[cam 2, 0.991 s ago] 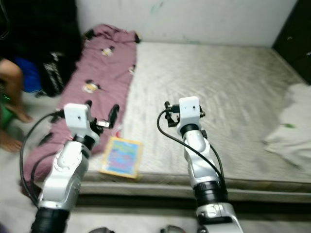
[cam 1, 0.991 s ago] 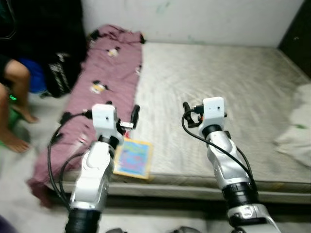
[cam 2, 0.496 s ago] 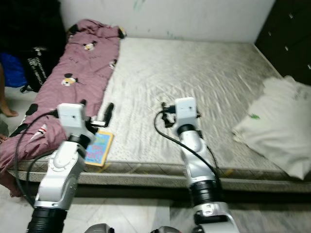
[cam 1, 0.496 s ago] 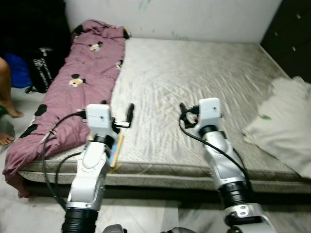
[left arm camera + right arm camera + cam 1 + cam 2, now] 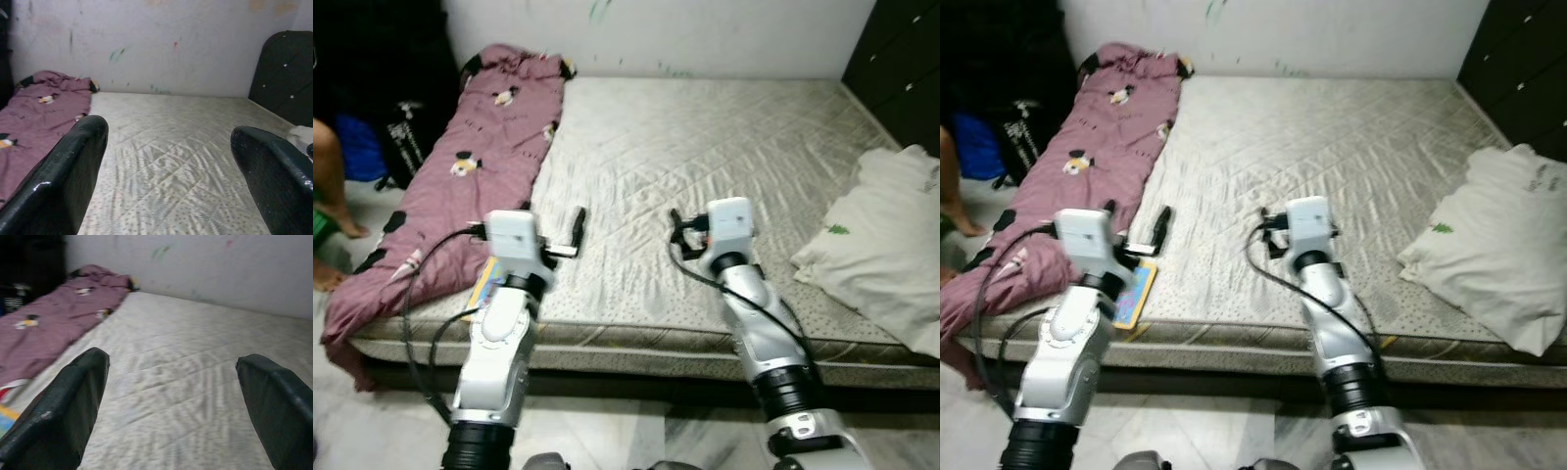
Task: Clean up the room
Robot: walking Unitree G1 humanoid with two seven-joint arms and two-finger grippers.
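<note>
A bare grey quilted mattress (image 5: pixel 705 147) lies on a dark bed base before me. A purple blanket (image 5: pixel 460 166) with cartoon prints runs along its left side. A colourful book (image 5: pixel 1133 289) lies at the front left edge, partly behind my left forearm. A white pillow (image 5: pixel 886 245) sits on the right side. My left gripper (image 5: pixel 553 223) is held open over the mattress's front left, just right of the blanket, with nothing between its fingers. My right gripper (image 5: pixel 700 217) hovers open and empty over the front middle of the mattress.
A black bag (image 5: pixel 401 147) stands on the floor left of the blanket, and a person's leg (image 5: pixel 328 186) is at the far left. A dark padded headboard stands at the right. A white wall (image 5: pixel 656 34) runs behind the mattress.
The camera has swung to the right, so the pillow has come fully into view and the person has slid toward the left edge. Both arms keep the same raised pose with open fingers.
</note>
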